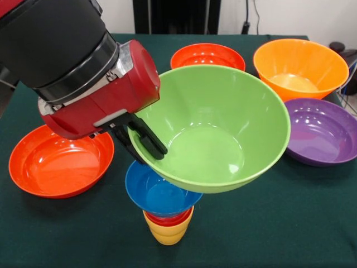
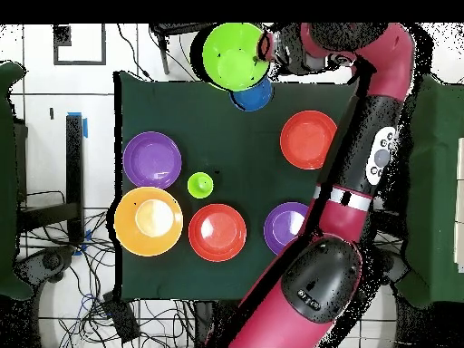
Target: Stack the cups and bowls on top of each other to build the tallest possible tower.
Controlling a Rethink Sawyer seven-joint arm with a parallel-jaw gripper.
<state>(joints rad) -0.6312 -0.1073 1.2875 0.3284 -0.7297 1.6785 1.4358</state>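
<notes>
the wide green bowl (image 1: pixel 215 125) is held tilted above the tower (image 1: pixel 167 206), and the pincer (image 1: pixel 142 139) is clamped on its rim: one dark finger (image 1: pixel 152 139) lies inside the wall, the other looks to be outside and under the lip. it is broad, thin-walled glossy plastic, so i judge it light and stiff but slick. the rim, where it is already pinched, seems the only sound place to take it.

the large orange bowl (image 1: pixel 301 67) stands well beyond the pincer on the far side of the green one, with a purple bowl (image 1: pixel 323 131) near it. a red-orange bowl (image 1: pixel 58 162) lies just beside and below the pincer, another (image 1: pixel 207 56) behind the green rim.

directly beneath the pincer the small blue bowl (image 1: pixel 159 192) sits below the green one, tipped a little. under that come the red cup (image 1: pixel 167 219) and the yellow cup (image 1: pixel 167 233), nested; narrow and smooth, they would likely slide or topple at a sideways nudge.

the overhead view shows the light green cup (image 2: pixel 200 185) and a second purple bowl (image 2: pixel 287 227) well apart from the pincer.
</notes>
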